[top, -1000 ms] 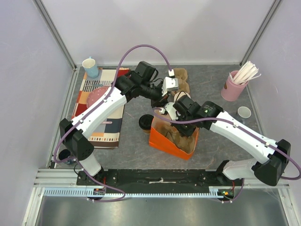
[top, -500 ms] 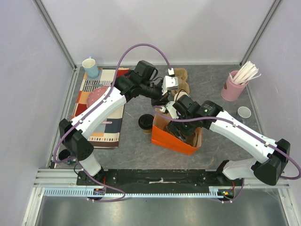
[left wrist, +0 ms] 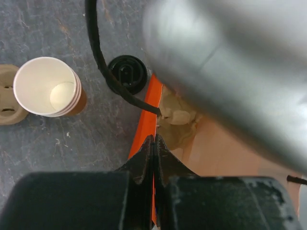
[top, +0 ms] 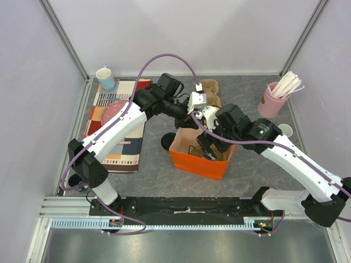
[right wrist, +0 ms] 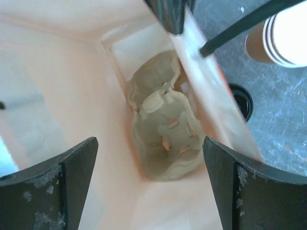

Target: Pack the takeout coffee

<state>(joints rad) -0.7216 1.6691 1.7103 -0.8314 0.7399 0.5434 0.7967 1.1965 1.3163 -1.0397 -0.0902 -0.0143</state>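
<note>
the left gripper (left wrist: 153, 143) is clenched on the rim of the orange bag (left wrist: 149, 108), low in the middle of the left wrist view, both fingers pinched flat on the paper edge. the right gripper (right wrist: 149, 153) is spread wide and carries nothing; it hangs in the bag's mouth, looking straight down on the pulp cup carrier (right wrist: 165, 139) on the bag's floor.

the takeout coffee (left wrist: 127, 74) is not packed yet. it stands upright on the table, outside the bag, just beside the wall that the left gripper holds, upper middle of the left wrist view.

the risks, as i judge them: the bag is thin paper and held at one point only, so a pull on that rim could tip it toward the cup or fold the mouth shut. the right arm must come up out of the bag and over the held wall to reach the cup; a finger catching the rim would drag the bag along. the cup is so close to the wall that open fingers may not fit between them and could knock it over.

the bag's black cord handle runs down across the cup's side of the left wrist view and may snag. the stack of paper cups (left wrist: 47, 86) stands near the coffee, to its left, and is easy to bump. the two arms crowd each other over the bag. the pink holder of straws (top: 271, 101) and the blue mug (top: 105, 78) are well apart in the upper corners of the top view.
</note>
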